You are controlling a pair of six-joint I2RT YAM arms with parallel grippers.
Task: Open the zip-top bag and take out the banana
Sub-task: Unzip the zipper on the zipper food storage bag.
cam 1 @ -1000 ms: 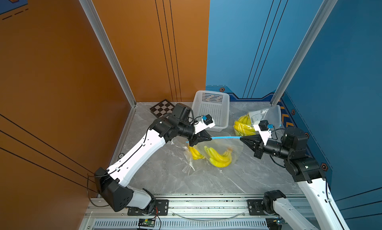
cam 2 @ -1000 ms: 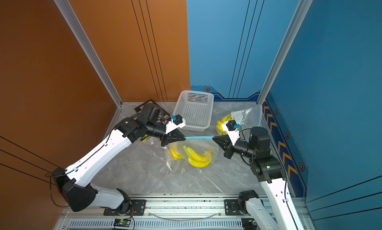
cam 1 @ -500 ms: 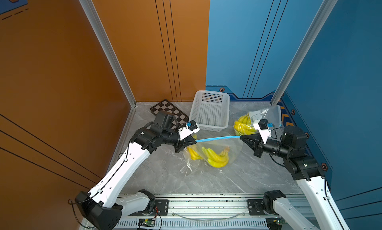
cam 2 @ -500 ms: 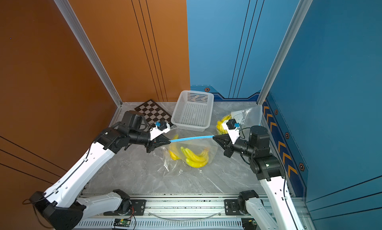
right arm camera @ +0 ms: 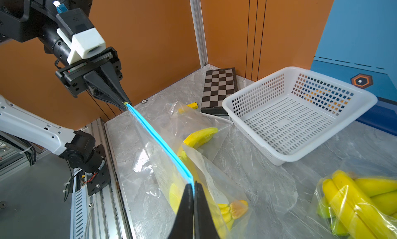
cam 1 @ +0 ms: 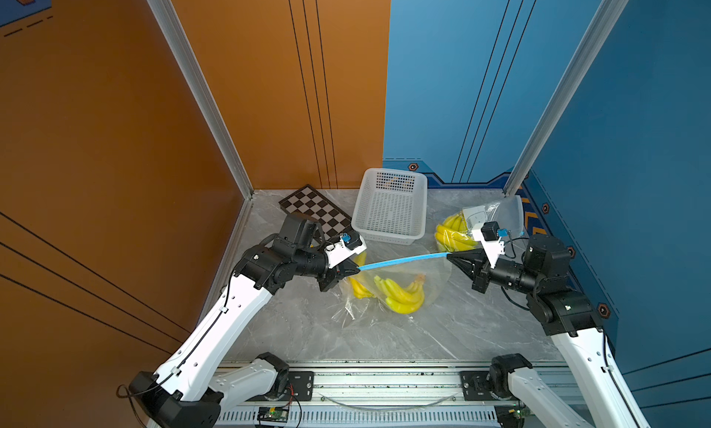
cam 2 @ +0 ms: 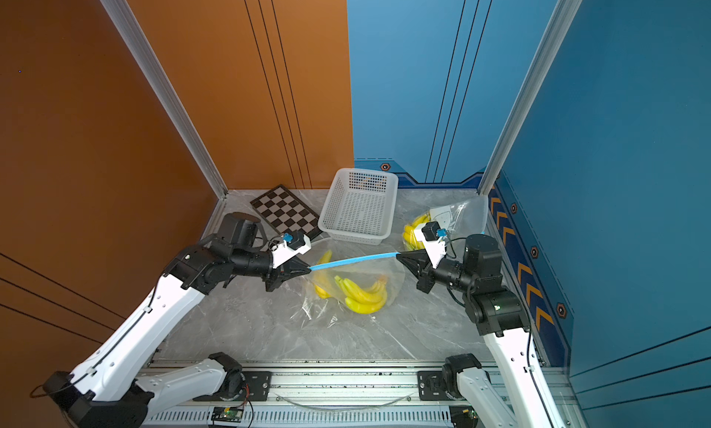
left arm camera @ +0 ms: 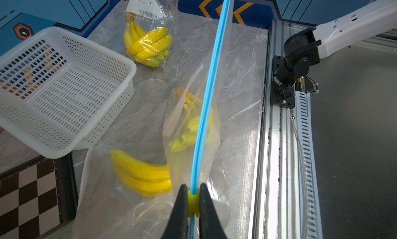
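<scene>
Since a second ago your left gripper (cam 1: 356, 269) has been dragging the yellow slider (left arm camera: 193, 202) along the blue zip strip (cam 1: 402, 261), away from the right gripper (cam 1: 450, 256), so the zip-top bag (cam 1: 434, 287) is hanging stretched between them with the banana bunch (cam 1: 404, 297) sagging inside, clear of the table (cam 1: 307, 330). You are handling thin, floppy, slippery film carrying a light, shifting load, so the stiffer strip is looking like the place to hold. Left jaws are clenching the slider, right jaws are pinching the strip's opposite end, and the bag is sitting near the white basket (cam 1: 390, 210).
</scene>
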